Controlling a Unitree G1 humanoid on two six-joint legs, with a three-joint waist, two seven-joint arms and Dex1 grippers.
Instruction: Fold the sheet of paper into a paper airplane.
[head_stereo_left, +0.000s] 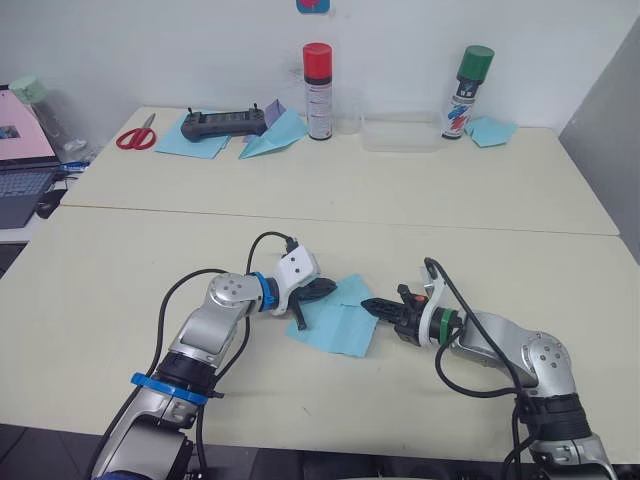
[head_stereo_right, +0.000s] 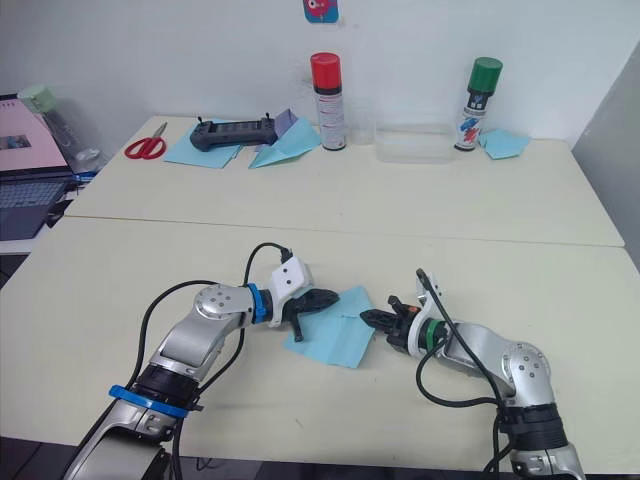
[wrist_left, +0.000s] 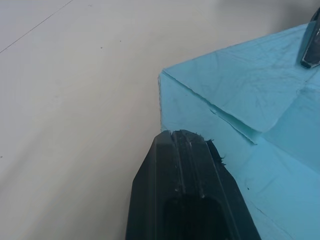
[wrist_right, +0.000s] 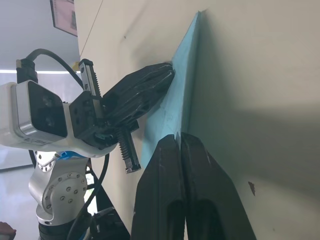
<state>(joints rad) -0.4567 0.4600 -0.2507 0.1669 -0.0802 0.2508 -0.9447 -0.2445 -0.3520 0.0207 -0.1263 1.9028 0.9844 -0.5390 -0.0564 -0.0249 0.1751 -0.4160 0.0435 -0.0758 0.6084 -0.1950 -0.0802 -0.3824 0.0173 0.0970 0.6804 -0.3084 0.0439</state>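
The sheet of paper (head_stereo_left: 338, 320) lies on the near table with its right side lifted, light blue, with crease lines and one flap folded over (wrist_left: 235, 95). My left gripper (head_stereo_left: 324, 289) is shut, and its tips (wrist_left: 182, 137) rest on the sheet's left edge near a corner. From the other side my right gripper (head_stereo_left: 368, 304) is shut too, with its fingertips (wrist_right: 177, 140) touching the sheet's right edge. Whether either one pinches a layer of paper I cannot tell. The right gripper's tip (wrist_left: 311, 47) also appears in the left wrist view, lying on the paper.
On the far table stand a red-capped spray can (head_stereo_left: 317, 92), a green-capped spray can (head_stereo_left: 467, 92) and a clear box (head_stereo_left: 400, 133). A controller (head_stereo_left: 222, 124), scissors (head_stereo_left: 137, 136), a light-blue paper dart (head_stereo_left: 272, 142) and a teal scrap (head_stereo_left: 492, 131) lie there. A laptop (head_stereo_left: 20, 160) sits far left.
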